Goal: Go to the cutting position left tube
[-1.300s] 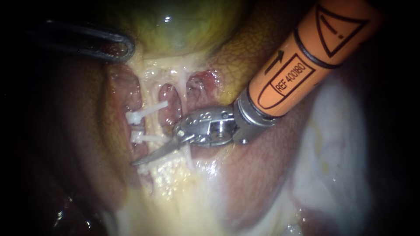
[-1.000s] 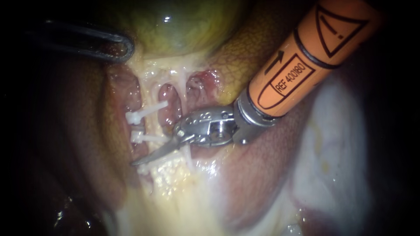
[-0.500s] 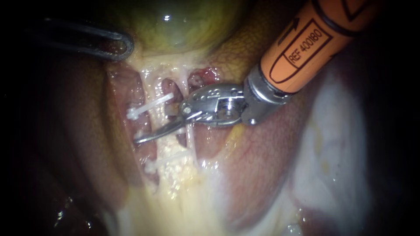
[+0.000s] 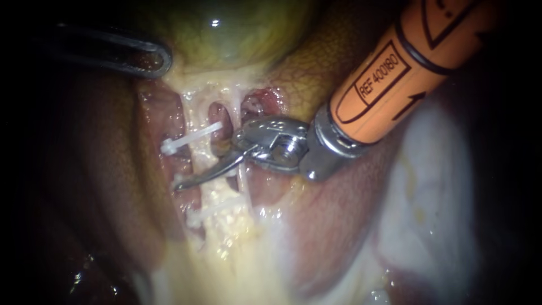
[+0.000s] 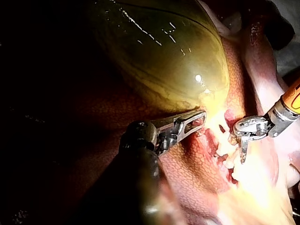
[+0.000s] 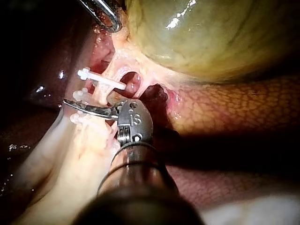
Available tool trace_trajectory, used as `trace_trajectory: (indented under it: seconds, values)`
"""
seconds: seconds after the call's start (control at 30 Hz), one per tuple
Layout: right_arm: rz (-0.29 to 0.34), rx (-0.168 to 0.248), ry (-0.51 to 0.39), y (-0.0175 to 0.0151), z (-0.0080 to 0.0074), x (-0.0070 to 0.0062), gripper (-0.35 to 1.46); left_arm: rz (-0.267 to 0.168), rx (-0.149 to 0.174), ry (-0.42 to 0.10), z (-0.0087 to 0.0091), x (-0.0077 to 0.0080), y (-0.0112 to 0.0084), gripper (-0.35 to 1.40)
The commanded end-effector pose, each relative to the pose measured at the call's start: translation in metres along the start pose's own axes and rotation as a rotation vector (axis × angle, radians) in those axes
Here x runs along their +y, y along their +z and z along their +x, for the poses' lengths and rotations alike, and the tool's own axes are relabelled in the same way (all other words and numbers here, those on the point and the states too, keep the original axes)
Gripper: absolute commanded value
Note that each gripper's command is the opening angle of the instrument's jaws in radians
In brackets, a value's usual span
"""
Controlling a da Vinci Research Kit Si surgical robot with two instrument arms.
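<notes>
My right instrument, on an orange shaft, ends in thin scissor blades that lie together. They lie across the pale left tube, below the upper white clip and above the lowest clip; a middle clip sits by the blade tip. In the right wrist view the blades point past the tube, just under the upper clip. My left instrument has dark jaws shut on tissue at the foot of the green gallbladder. The left wrist view shows those jaws at that edge.
A thin whitish right tube runs down beside the left one, under the scissor's joint. Brown liver flanks the tubes on the left, and pale tissue lies to the right. Yellowish fat spreads below the clips.
My right instrument has moved up along the left tube, from just above the lowest clip to near the middle clip, and its shaft has rolled. My left instrument has held still.
</notes>
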Motion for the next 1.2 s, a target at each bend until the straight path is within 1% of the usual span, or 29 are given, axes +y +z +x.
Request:
trace_trajectory:
  seconds: [0.03, 0.17, 0.27, 0.3, 0.6, 0.8, 0.93, 1.2]
  values:
    - [0.008, 0.012, 0.003, 0.0001, 0.0000, 0.0000, 1.02, 0.000, 0.000, -0.001, 0.0000, 0.0000, 0.0000, -0.35]
    - [0.049, 0.076, 0.013, 0.0006, 0.0002, 0.0003, 1.01, 0.000, 0.000, -0.001, -0.0001, 0.0000, 0.0000, -0.35]
    - [0.066, 0.118, 0.022, 0.0012, 0.0003, 0.0003, 1.01, 0.000, 0.000, -0.002, -0.0002, 0.0000, 0.0000, -0.35]
    - [0.068, 0.123, 0.021, 0.0014, 0.0003, 0.0002, 1.01, 0.000, 0.000, -0.002, -0.0002, 0.0000, 0.0000, -0.35]
    - [0.074, 0.125, 0.022, 0.0036, 0.0007, -0.0008, 0.99, -0.003, -0.001, -0.002, -0.0003, 0.0001, 0.0000, -0.35]
    - [0.078, 0.128, 0.026, 0.0044, 0.0016, -0.0015, 1.01, -0.005, -0.001, -0.002, -0.0003, 0.0006, -0.0001, -0.35]
    - [0.078, 0.130, 0.028, 0.0043, 0.0021, -0.0017, 1.02, -0.005, -0.001, -0.002, -0.0003, 0.0005, -0.0001, -0.35]
    - [0.078, 0.130, 0.029, 0.0043, 0.0021, -0.0017, 1.02, -0.005, -0.002, -0.002, -0.0003, 0.0005, -0.0001, -0.35]
